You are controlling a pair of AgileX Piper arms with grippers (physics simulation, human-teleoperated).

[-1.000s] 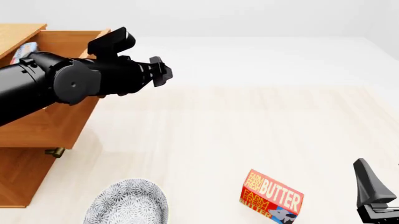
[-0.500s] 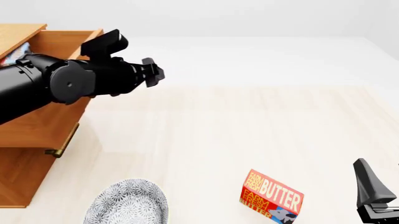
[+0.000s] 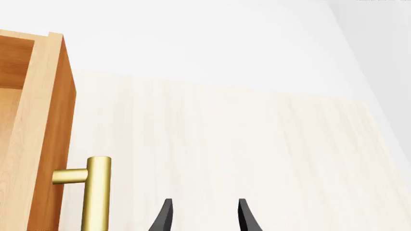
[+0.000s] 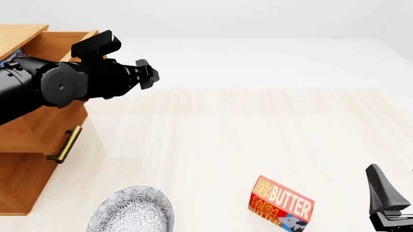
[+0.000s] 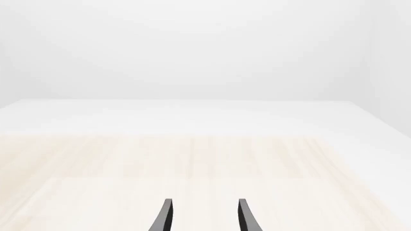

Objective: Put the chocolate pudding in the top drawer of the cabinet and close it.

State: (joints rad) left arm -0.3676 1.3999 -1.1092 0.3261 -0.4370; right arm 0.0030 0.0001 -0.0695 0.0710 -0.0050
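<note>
Saw nearest, at the front of the pale table [image 4: 258,125], a grey patterned plate [image 4: 132,210] and, well apart to its right, a red butter box [image 4: 281,204] standing tilted. Found the right gripper [image 5: 204,219] low at the near right corner, beside nothing, fingers spread with only bare table between them. Noted farther back on the left the cabinet [image 4: 22,183], with the brass handle of the lower drawer [image 4: 66,144] showing below the arm. Saw above it the top drawer [image 4: 61,43] pulled partly out, open side upward. Made out just inside it, above the black left arm, a small sliver of light blue, taken for the chocolate pudding [image 4: 14,53], mostly hidden by the arm. Found the left gripper [image 3: 204,219] held in the air just past the drawer's front panel, pointing out over the table, fingers parted and holding nothing. Saw in the left wrist view the top drawer's brass bar handle [image 3: 96,192] close beside the fingertips [image 3: 164,219]; could not tell touching or apart. Beyond, only bare table and white wall.
</note>
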